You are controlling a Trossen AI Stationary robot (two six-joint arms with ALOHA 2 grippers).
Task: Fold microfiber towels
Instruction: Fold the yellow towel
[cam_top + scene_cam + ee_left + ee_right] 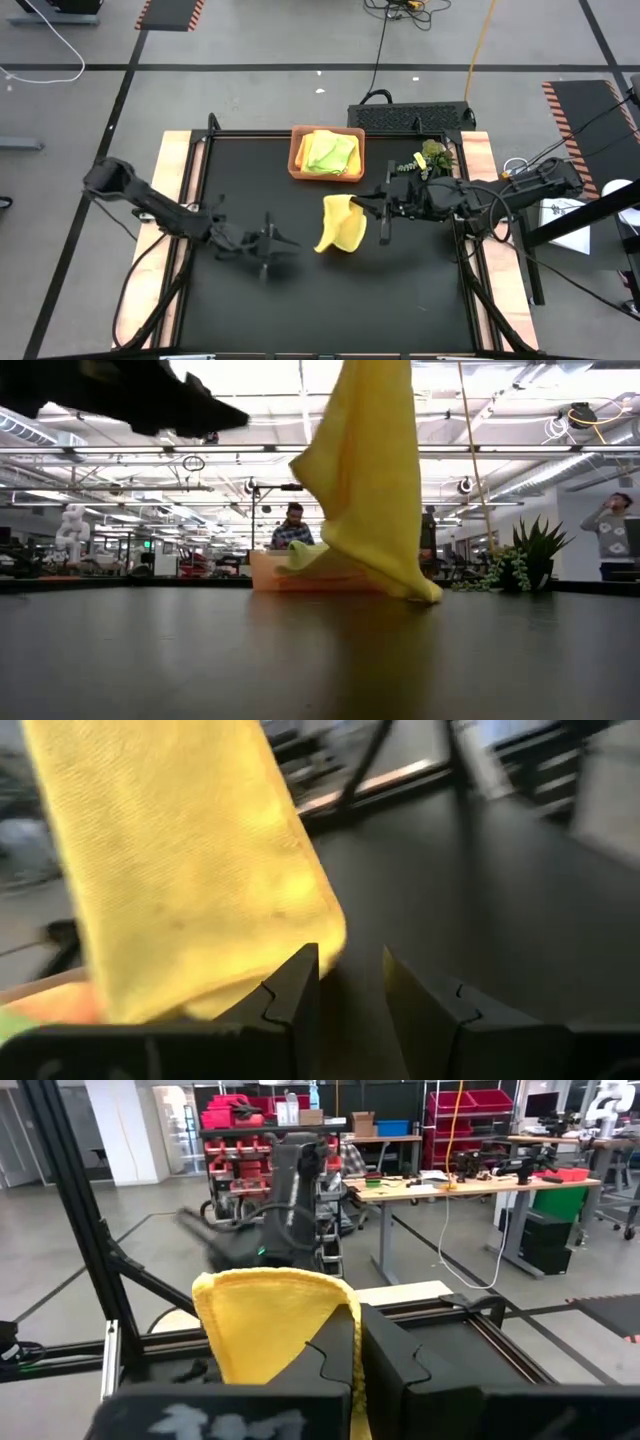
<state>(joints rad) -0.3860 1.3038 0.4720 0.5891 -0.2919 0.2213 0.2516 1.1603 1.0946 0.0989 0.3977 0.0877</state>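
Soft yellow microfiber towel (340, 225) — upper edge clamped in right gripper (383, 212), lower edge on table; left gripper (268, 245) jaws apart, empty — well clear.

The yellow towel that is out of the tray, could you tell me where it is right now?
In the high view, the yellow towel hangs from the shut right gripper at table centre, just in front of the tray.

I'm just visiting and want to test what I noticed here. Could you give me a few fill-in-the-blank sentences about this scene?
1. The right tool holds up a towel coloured ____.
2. The tray behind it holds folded ____.
3. The left tool is open and holds ____.
4. The plant sprig lies to the ____ of the tray in the high view.

Missing words: yellow; towels; nothing; right
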